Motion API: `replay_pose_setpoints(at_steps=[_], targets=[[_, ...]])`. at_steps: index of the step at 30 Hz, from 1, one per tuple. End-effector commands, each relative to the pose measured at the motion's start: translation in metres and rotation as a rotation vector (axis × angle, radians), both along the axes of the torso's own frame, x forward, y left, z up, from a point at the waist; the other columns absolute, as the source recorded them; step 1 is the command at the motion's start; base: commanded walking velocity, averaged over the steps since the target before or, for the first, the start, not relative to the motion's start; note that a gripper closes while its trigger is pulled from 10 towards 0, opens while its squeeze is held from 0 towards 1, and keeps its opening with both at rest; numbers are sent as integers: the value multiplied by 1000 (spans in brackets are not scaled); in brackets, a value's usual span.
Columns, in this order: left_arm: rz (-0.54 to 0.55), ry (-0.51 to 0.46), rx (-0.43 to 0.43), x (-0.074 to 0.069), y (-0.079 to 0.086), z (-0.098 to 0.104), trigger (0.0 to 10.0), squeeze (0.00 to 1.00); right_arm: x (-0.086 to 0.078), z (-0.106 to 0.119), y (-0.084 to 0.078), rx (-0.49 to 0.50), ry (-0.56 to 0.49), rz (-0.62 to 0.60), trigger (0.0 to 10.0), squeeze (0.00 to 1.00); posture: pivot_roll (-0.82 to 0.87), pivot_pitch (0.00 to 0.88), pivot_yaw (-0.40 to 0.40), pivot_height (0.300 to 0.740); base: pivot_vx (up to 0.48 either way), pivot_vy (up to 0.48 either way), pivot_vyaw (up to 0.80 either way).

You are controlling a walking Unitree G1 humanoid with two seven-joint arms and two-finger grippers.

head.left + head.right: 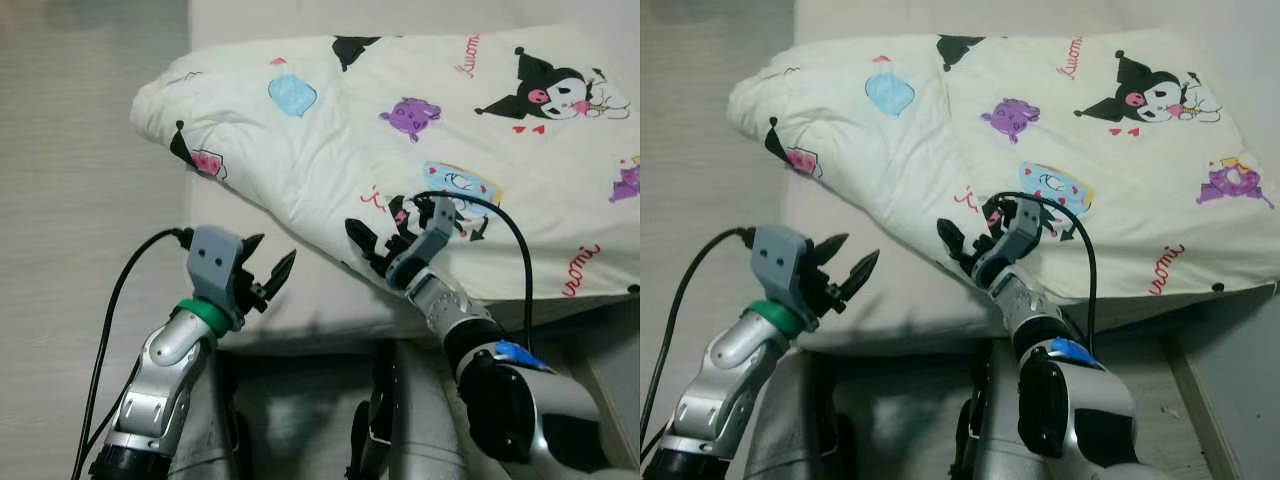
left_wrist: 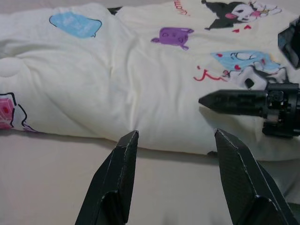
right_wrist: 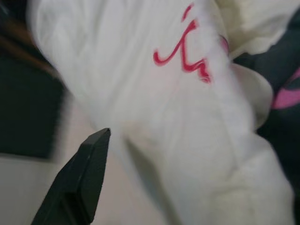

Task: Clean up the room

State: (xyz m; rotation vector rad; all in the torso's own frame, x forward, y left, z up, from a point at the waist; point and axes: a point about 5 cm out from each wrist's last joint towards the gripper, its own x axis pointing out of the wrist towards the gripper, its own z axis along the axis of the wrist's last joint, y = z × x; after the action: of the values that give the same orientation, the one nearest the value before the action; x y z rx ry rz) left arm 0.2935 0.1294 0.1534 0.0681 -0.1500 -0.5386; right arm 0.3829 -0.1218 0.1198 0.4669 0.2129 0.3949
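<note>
A cream quilt [image 1: 330,150] printed with cartoon figures lies folded across the bed [image 1: 300,300]. Its near edge runs slantwise over the bare mattress. My right gripper [image 1: 395,232] is at that near edge, open. Both black fingers are over the quilt, near its print. In the right wrist view the quilt [image 3: 197,122] is very close, beside one finger [image 3: 82,183]. My left gripper [image 1: 272,252] hovers open over the bare mattress, short of the quilt's edge, with nothing between its fingers [image 2: 119,173].
Pale wood floor [image 1: 80,200] lies to the left of the bed. The mattress's front edge [image 1: 300,340] is just before my body. A black cable [image 1: 115,300] loops beside the left arm, another [image 1: 505,240] over the right wrist. A strip of floor [image 1: 1230,400] shows at the right.
</note>
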Motion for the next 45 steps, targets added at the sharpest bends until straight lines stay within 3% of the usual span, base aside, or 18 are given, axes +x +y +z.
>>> replay_pose_setpoints(at_steps=[1,2,4,5,6,7,10,12,13,14,15,21,28,31,33,34,40,45], targets=[[12,36,19,-2,3,-10,10000,0,-2,-6,-3,-158,-16,-32,10000,0,131,330,11,564,0,0,0],[12,36,19,-2,3,-10,10000,0,-2,-6,-3,-158,-16,-32,10000,0,131,330,11,564,0,0,0],[11,37,32,-1,4,-10,10000,0,4,4,-33,-285,-63,-266,10000,0,130,334,21,564,0,0,0],[11,37,32,-1,4,-10,10000,0,4,4,-33,-285,-63,-266,10000,0,130,334,21,564,0,0,0],[11,37,38,-1,5,-9,10000,0,5,8,-48,-393,-72,-366,10000,0,129,338,22,564,0,0,0],[11,37,38,-1,5,-9,10000,0,5,8,-48,-393,-72,-366,10000,0,129,338,22,564,0,0,0],[11,39,41,-1,5,-9,10000,0,5,14,-63,-522,-98,-475,10000,0,128,339,21,564,0,0,0],[7,38,41,-1,4,-9,10000,0,6,20,-67,-539,-128,-529,10000,0,133,343,19,564,0,0,0],[2,34,38,0,4,-7,10000,0,8,30,-68,-455,-177,-568,10000,0,134,342,22,564,0,0,0],[-1,34,33,-1,4,-7,10000,0,9,32,-64,-369,-187,-547,10000,0,134,335,23,564,0,0,0],[-1,34,33,-1,4,-7,10000,0,9,32,-64,-369,-187,-547,10000,0,134,335,23,564,0,0,0],[-9,33,12,0,8,-3,10000,0,12,39,-49,-32,-208,-449,10000,0,142,339,18,564,0,0,0],[11,33,-7,0,14,-1,10000,0,16,51,-37,93,-268,-340,10000,0,146,340,20,564,0,0,0],[11,35,-12,-1,15,-1,10000,0,13,41,-25,46,-241,-231,10000,0,152,338,20,564,0,0,0],[11,35,-12,-1,15,-1,10000,0,13,41,-25,46,-241,-231,10000,0,152,338,20,564,0,0,0],[6,36,-12,-1,13,-1,10000,0,10,30,-20,-18,-215,-186,10000,0,158,338,17,564,0,0,0],[-7,37,-8,-3,11,-2,10000,0,-2,1,-22,-153,-144,-129,10000,0,163,334,17,564,0,0,0],[-11,41,-7,-4,11,-3,10000,0,-5,-5,-25,-187,-136,-127,10000,0,163,337,19,564,0,0,0]])
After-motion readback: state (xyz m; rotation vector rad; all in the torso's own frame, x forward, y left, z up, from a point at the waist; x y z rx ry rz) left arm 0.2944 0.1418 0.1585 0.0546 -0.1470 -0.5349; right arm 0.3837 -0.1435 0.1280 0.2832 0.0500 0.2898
